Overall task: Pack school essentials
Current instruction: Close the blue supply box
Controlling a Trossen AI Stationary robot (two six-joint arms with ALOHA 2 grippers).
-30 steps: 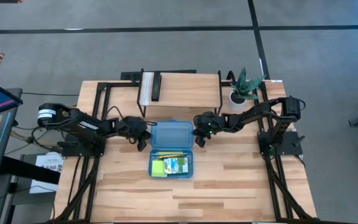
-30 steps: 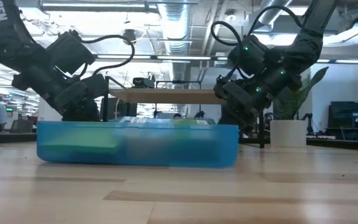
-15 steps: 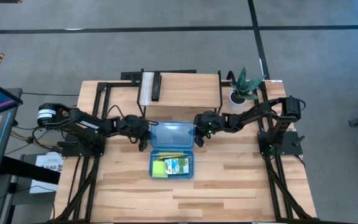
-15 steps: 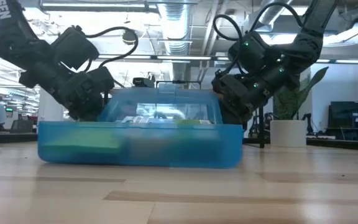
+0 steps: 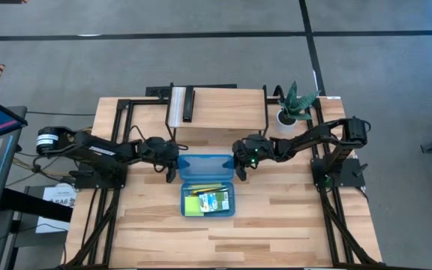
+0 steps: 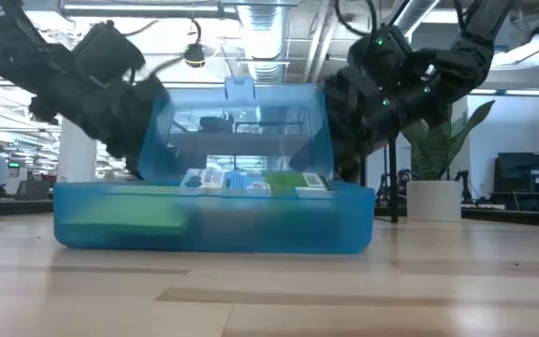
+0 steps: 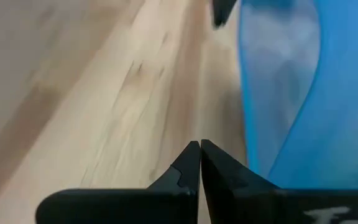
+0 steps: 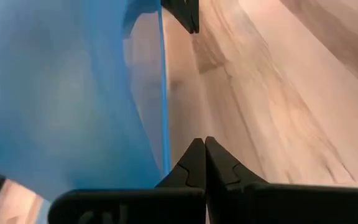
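Note:
The blue translucent case point(image 5: 208, 196) lies open on the table, with its lid point(image 6: 241, 131) standing nearly upright along its far side. Inside lie a lime-green sticky-note pad point(image 5: 192, 205), a crayon box point(image 5: 215, 199) and yellow pencils point(image 5: 205, 187). My left gripper point(image 5: 173, 161) is shut at the lid's left end. My right gripper point(image 5: 239, 161) is shut at the lid's right end. In the low view both arms stand behind the lid, the left point(image 6: 110, 103) and the right point(image 6: 386, 89). My left gripper point(image 7: 200, 147) is shut, and the lid's left end point(image 7: 272, 143) lies against the outer side of one finger point(image 7: 229, 171). The fingers come level from the table's left, and the lid is raised on its hinge. My right gripper point(image 8: 204, 143) is shut, and the lid's right end point(image 8: 148, 137) leans on the outer side of one finger point(image 8: 182, 171). Its fingers come level from the table's right, behind the raised lid.
A low wooden shelf on a black frame point(image 5: 220, 109) stands just beyond the case, with a dark bar point(image 5: 188, 103) on it. A potted green plant point(image 5: 295, 105) sits at the far right. Bare wood point(image 5: 223, 240) lies on the near side.
The lid, which lay flat on the table behind the case, has swung up on its hinge to nearly upright, while the case's tray stayed in place. Both shut grippers have risen with the lid's ends, the left at its left end and the right at its right.

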